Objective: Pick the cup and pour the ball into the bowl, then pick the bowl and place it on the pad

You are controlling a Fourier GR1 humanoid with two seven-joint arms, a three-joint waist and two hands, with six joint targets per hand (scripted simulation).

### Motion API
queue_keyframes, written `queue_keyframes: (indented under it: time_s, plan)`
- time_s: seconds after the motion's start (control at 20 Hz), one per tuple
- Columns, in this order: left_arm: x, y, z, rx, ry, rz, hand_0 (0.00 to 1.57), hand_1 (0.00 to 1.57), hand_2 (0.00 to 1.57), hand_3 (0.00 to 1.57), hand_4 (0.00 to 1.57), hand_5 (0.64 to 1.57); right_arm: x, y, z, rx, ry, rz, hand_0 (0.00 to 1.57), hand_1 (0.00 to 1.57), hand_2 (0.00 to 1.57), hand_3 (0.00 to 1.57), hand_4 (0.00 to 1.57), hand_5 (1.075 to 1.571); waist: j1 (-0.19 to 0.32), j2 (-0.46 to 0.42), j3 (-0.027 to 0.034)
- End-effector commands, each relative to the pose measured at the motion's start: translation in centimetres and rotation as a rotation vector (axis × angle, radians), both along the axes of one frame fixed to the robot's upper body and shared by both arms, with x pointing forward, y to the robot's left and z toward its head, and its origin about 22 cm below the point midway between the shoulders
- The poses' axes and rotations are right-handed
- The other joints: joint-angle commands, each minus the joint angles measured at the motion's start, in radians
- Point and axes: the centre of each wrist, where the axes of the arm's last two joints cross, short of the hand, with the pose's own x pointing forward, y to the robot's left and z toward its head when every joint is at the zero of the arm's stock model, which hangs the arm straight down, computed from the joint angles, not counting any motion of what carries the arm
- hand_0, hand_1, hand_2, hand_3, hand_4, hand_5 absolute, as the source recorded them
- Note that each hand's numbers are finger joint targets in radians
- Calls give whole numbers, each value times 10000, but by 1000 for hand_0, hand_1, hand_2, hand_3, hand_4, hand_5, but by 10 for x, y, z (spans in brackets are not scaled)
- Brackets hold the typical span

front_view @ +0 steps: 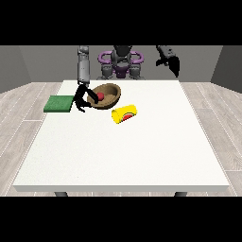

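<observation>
Bowl [107, 96], brown, sits at the far left of the table [123, 151], tilted up on one side, with the red ball [100, 96] already inside it. Yellow cup [124, 114] lies on its side just in front and to the right of the bowl, apart from it, mouth facing left. Pouring looks done; what is left is moving the bowl to the green pad [59, 103], which lies flat just left of my hand. My hand at the view's left [81, 100] is at the bowl's left rim; its fingers appear curled at the rim, though I cannot tell exactly how they close on it. My hand at the view's right [173, 64] hangs high above the far edge, holding nothing, fingers relaxed. Judgement: bowl reads as rigid, light, smooth-walled; the rim is the only place to take hold, and the loose ball will roll if I tip further. The path to the pad is short; the cup lies on the opposite side, out of the way.
</observation>
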Motion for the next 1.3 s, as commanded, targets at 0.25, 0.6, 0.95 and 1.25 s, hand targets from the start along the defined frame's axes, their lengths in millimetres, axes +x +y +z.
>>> queue_keyframes:
  time_s: [0.25, 0.6, 0.95, 1.25]
  plan:
    - [-21, 61, -77, -452, 2735, 2019, 0, 0, 0, 0, 998, 1411, 44, 47, 49, 98, 3205, 536, 1571, 1571, 1571, 889, 806, 1565, -2107, -2510, 267]
    - [-40, 92, -85, -344, 2505, 2540, 0, 0, 0, 0, 997, 1414, 40, -9, 76, 655, 3644, 566, 1571, 1571, 1571, 750, 787, 1570, -2468, -2457, 288]
    - [-14, 103, -41, -698, 1085, 2060, 0, 0, 0, 0, 1155, 1463, 30, -74, 104, 242, 2319, 87, 1571, 1571, 1571, 677, 788, 1570, -2038, -858, 296]
    - [-28, 204, 16, -887, 172, 2509, 0, 0, 0, 0, 1319, 1562, 0, -132, 102, 119, 1825, -734, 1571, 1571, 1571, 0, 884, 1571, -1532, -446, 296]
